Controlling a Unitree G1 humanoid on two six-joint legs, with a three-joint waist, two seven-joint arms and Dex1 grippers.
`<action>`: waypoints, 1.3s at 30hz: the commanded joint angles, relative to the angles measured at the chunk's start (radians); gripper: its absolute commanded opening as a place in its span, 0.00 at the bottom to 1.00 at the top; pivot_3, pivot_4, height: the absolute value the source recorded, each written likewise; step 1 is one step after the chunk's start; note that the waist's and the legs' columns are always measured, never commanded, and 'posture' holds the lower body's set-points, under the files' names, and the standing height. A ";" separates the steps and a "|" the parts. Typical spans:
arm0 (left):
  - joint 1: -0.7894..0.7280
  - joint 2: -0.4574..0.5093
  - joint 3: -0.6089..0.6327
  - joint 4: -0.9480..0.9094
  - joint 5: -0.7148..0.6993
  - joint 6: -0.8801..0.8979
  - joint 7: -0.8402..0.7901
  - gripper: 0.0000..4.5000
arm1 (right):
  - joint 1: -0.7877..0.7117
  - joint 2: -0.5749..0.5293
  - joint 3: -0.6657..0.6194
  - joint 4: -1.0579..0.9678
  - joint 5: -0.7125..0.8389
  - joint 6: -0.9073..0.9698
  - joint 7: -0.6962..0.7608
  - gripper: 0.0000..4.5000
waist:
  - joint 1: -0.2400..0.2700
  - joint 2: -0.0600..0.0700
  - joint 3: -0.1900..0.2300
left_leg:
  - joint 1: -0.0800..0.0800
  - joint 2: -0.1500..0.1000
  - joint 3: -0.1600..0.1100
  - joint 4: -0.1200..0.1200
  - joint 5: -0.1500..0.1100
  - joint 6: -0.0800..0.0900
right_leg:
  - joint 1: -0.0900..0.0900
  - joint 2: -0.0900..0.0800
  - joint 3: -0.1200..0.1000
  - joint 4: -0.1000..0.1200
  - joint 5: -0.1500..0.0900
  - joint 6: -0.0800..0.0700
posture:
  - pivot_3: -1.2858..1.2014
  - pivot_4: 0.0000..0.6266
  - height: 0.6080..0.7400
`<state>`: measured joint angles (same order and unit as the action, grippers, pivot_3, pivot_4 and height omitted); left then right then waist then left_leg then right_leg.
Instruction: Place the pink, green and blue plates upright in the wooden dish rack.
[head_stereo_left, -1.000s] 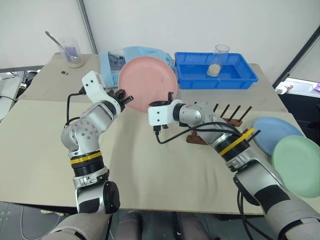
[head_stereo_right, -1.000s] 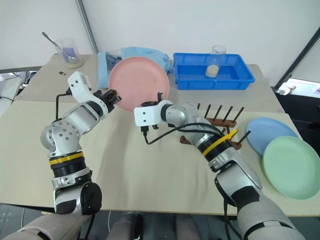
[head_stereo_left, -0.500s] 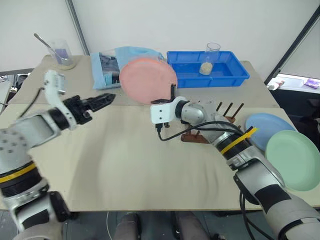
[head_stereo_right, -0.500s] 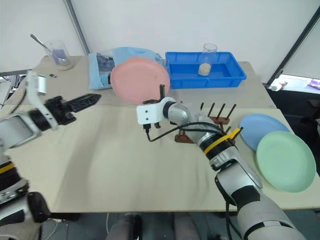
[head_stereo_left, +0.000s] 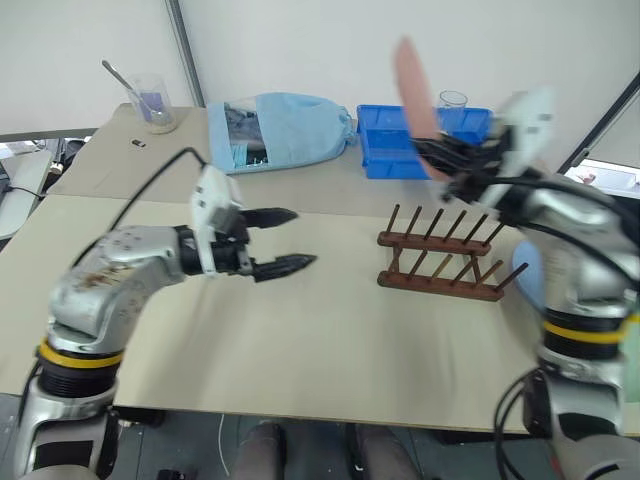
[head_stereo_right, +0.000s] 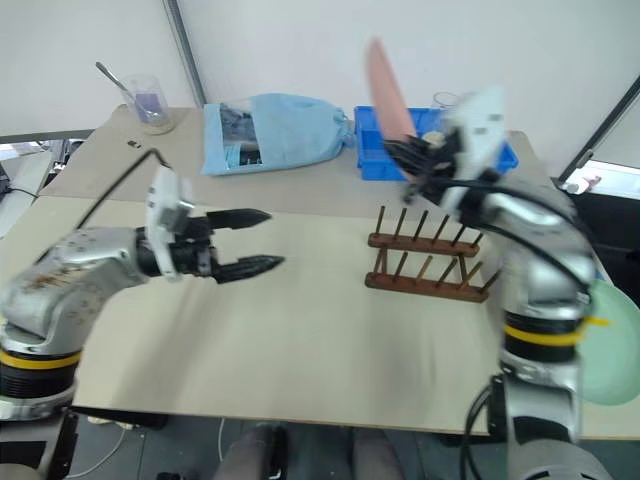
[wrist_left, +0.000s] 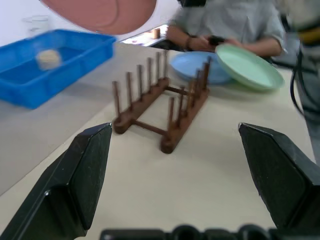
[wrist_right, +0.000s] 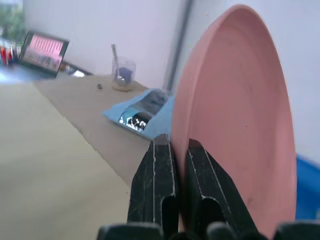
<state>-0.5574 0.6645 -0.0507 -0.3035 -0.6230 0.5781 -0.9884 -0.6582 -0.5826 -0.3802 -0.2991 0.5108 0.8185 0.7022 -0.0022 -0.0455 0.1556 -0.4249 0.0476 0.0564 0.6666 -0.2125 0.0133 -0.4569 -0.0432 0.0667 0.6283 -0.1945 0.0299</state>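
Note:
My right gripper (head_stereo_left: 447, 160) is shut on the rim of the pink plate (head_stereo_left: 413, 88), holding it upright and edge-on in the air above the far side of the wooden dish rack (head_stereo_left: 440, 264). In the right wrist view its fingers (wrist_right: 157, 185) pinch the pink plate (wrist_right: 240, 125). My left gripper (head_stereo_left: 284, 241) is open and holds nothing, level above the table left of the rack, pointing at it. The blue plate (wrist_left: 192, 66) and the green plate (wrist_left: 247, 66) lie overlapping on the table just right of the rack (wrist_left: 160, 112). No plate stands in the rack.
A deep blue tray (head_stereo_left: 398, 148) with a glass in it stands behind the rack. A light-blue cloth bag (head_stereo_left: 285, 128) and a beaker with a spoon (head_stereo_left: 152, 98) sit at the back left. A person (wrist_left: 225, 22) sits past the plates.
My left gripper let go of the pink plate, opened wide and drew back. My right gripper carried the plate up and to the right and rolled it edge-on over the rack. The camera shifted too.

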 joint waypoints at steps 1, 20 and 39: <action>-0.054 -0.034 -0.038 0.020 0.035 -0.095 -0.071 0.96 | 0.041 -0.042 -0.220 -0.134 0.244 0.213 -0.069 0.00 | -0.009 0.000 0.000 | 0.000 0.000 0.000 0.000 0.000 0.000 | 0.000 0.001 0.000 0.000 0.000 0.000 | 0.52 0.24 0.84; -0.122 -0.143 -0.087 0.098 0.052 -0.162 -0.191 0.96 | 0.294 -0.194 -0.453 -0.019 0.619 0.358 -0.248 0.00 | -0.015 0.001 0.000 | 0.001 0.000 -0.001 0.001 0.005 0.008 | 0.002 0.003 0.004 0.001 0.000 0.010 | 0.52 0.24 0.84; -0.109 -0.161 -0.081 0.081 0.043 -0.150 -0.183 0.97 | 0.215 -0.311 -0.269 0.225 0.529 0.299 -0.200 0.26 | -0.015 0.002 -0.001 | 0.001 0.000 -0.001 0.002 0.005 0.008 | 0.002 0.003 0.004 0.001 0.000 0.011 | 0.52 0.24 0.84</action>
<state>-0.6615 0.5061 -0.1515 -0.1879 -0.5610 0.4256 -1.1757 -0.4216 -0.8717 -0.6400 -0.0732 1.0443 1.1385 0.5101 -0.0176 -0.0438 0.1550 -0.4237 0.0472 0.0556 0.6686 -0.2079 0.0213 -0.4550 -0.0403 0.0711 0.6290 -0.1943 0.0405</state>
